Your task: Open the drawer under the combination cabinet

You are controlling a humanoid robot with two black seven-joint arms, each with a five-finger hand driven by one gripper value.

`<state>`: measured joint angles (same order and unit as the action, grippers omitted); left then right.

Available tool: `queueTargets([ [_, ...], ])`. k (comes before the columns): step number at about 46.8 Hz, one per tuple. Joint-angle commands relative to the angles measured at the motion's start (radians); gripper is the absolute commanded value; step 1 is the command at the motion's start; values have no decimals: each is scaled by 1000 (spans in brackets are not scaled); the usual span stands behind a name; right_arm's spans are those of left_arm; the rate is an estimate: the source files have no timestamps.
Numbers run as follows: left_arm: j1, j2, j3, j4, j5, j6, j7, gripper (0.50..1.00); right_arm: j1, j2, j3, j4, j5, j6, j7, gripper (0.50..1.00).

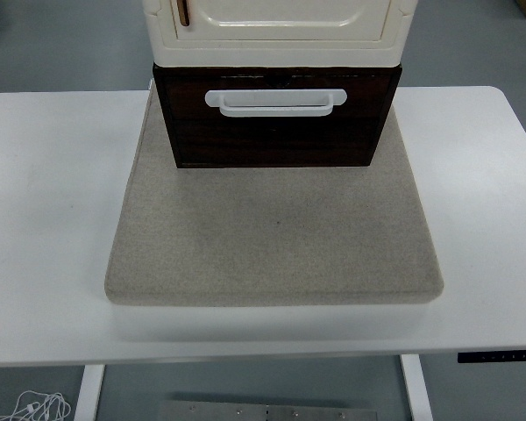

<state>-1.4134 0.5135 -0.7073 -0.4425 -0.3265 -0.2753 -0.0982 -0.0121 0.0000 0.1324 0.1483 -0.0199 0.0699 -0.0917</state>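
A cream cabinet stands at the back middle of a beige mat. Under it sits a dark brown drawer with a white bar handle across its front. The drawer front stands slightly forward of the cabinet body above it. Neither of my arms shows in the head view, and nothing touches the handle.
The mat lies on a white table that reaches to both sides and to the near edge. A small control panel sits on the table's front edge at the right. Loose white cable lies on the floor at the bottom left.
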Motion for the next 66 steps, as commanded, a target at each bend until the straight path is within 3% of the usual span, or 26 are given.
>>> queueTargets([
  [1,-71,17,51,1,3,-7,2,1000,0,0,1,-1,0,1,0,926],
  [16,-285,66,175,-146,136,-19,9,1000,0,0,0,1,0,-1,0,926],
  [33,-328,69,186,-401,391,-19,23,1000,0,0,0,-1,0,1,0,928],
  [47,-386,103,436,-677,399,-4,22,1000,0,0,0,-1,0,1,1,928],
  [56,-476,149,640,-854,408,1,22,1000,0,0,0,-1,0,-1,0,926],
  [66,-559,160,837,-961,434,15,23,1000,0,0,0,-1,0,1,1,928],
])
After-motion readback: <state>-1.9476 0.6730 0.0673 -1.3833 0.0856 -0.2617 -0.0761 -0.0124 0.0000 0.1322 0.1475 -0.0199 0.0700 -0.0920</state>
